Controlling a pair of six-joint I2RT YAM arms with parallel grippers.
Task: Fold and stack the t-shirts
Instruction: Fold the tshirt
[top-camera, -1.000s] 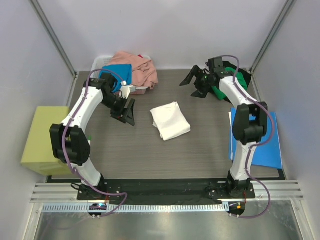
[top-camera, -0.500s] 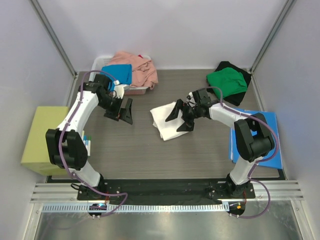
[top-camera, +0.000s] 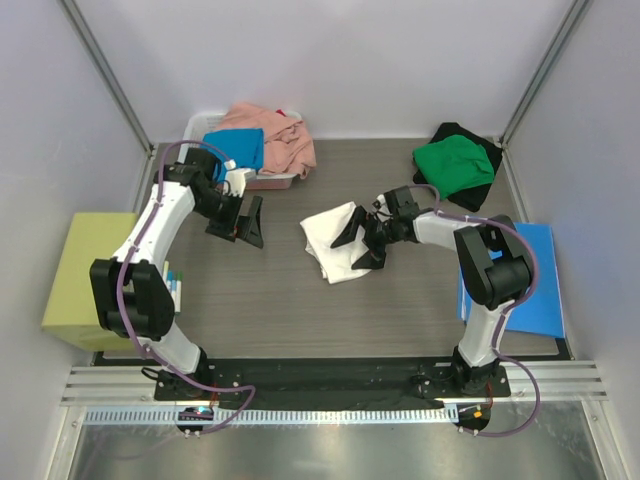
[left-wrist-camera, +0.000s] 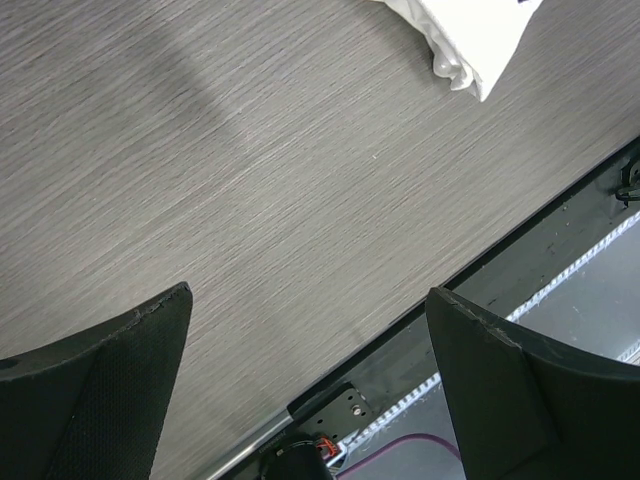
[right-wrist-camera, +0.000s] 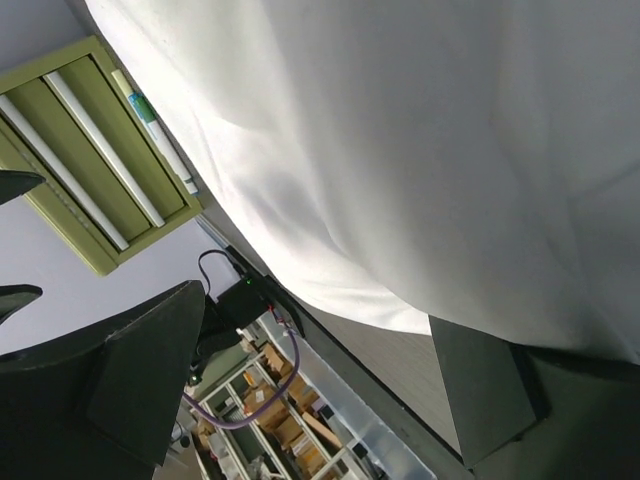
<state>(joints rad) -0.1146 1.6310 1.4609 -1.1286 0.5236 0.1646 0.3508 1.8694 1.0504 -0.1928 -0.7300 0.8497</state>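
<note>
Right arm has swung in from the far right corner to the middle of the surface (top-camera: 280, 300) since a second ago, uncovering the clothes there. The left arm has shifted little, its jaws spreading over the same second.

Near right edge: blue folder (top-camera: 533, 292) lying flat, partly under the right arm.

Mid surface: white t-shirt (top-camera: 325, 243), folded to a rough rectangle and lying askew. Right hand (top-camera: 358, 243) is over its right edge with the jaws spread wide, gripping nothing. The upper right of the wrist view is filled with white cloth; contact cannot be told.

Left of it and well apart: left hand (top-camera: 238, 238), jaws wide open and empty above bare surface. Only a corner of the white t-shirt shows at the top of its wrist view.

Far right corner: green t-shirt (top-camera: 455, 160) lying on black t-shirt (top-camera: 488, 168).

Far left: white basket (top-camera: 198, 124) holding bright blue t-shirt (top-camera: 238, 148) and salmon pink t-shirt (top-camera: 278, 135), both crumpled, the pink spilling over the rim.
</note>
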